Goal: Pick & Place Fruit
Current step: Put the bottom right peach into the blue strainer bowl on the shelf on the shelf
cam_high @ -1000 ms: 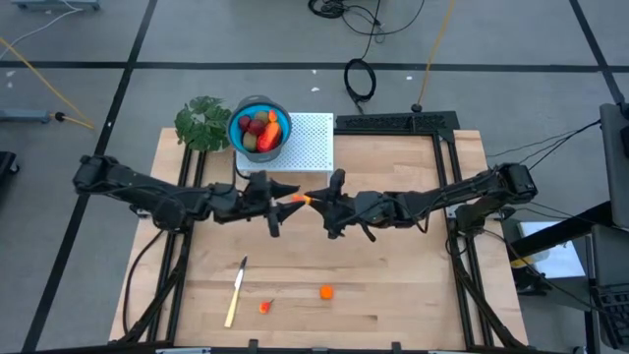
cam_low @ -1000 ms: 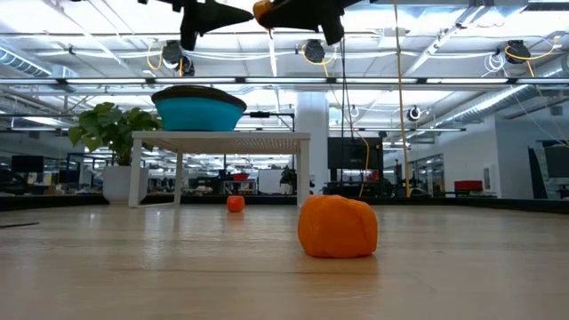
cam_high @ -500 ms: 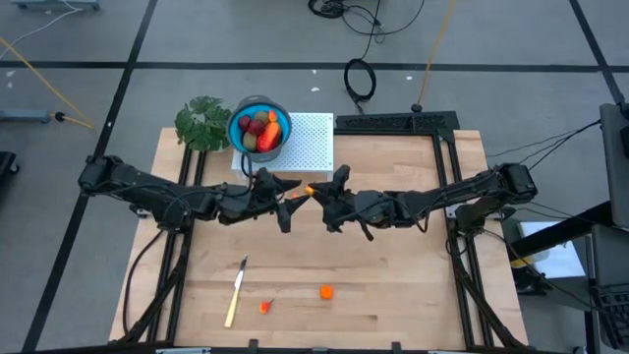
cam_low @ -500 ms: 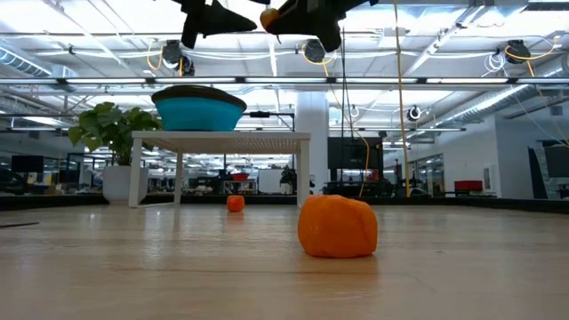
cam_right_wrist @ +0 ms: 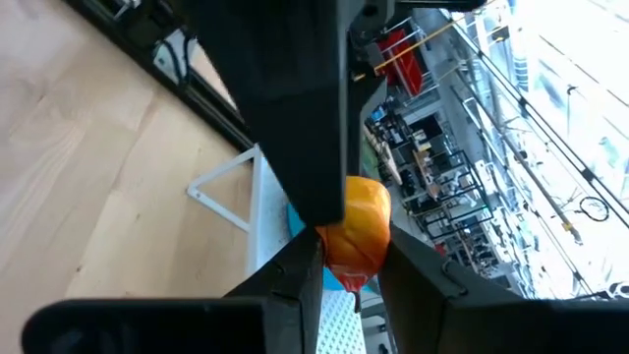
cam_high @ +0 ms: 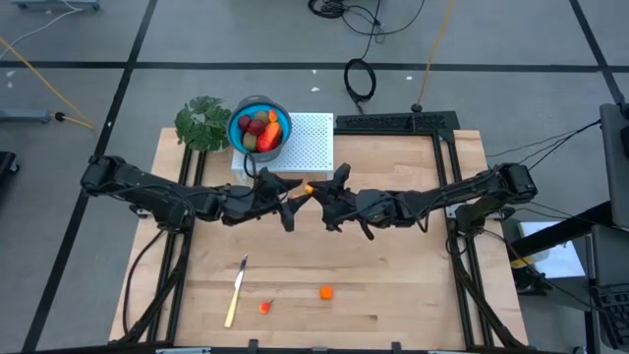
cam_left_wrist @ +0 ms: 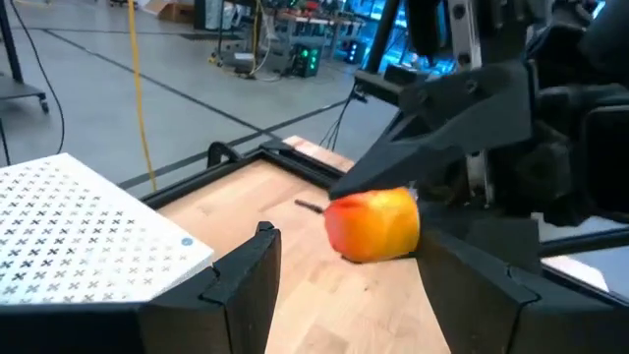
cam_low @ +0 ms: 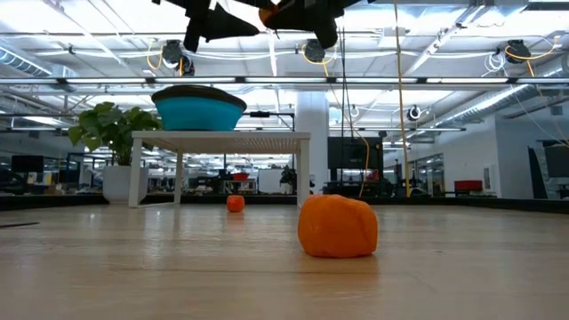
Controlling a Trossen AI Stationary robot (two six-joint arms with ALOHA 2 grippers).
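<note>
Both arms dark, near-black, matte. Left arm [cam_high: 147,197] & right arm [cam_high: 462,197]: chunky rounded joint housings linked by slimmer straight segments, bulkiest at the outer bases. Thin black cables loop off the right arm's base end. Left gripper [cam_left_wrist: 364,280]: two flat, angular black fingers [cam_left_wrist: 246,280] w/ bevelled edges, faceted like moulded plastic. Right gripper [cam_right_wrist: 339,236]: same black, long, slab-like fingers [cam_right_wrist: 295,280], tapered tips. No markings readable on either arm.

text: none legible | labels: none | signs: none
</note>
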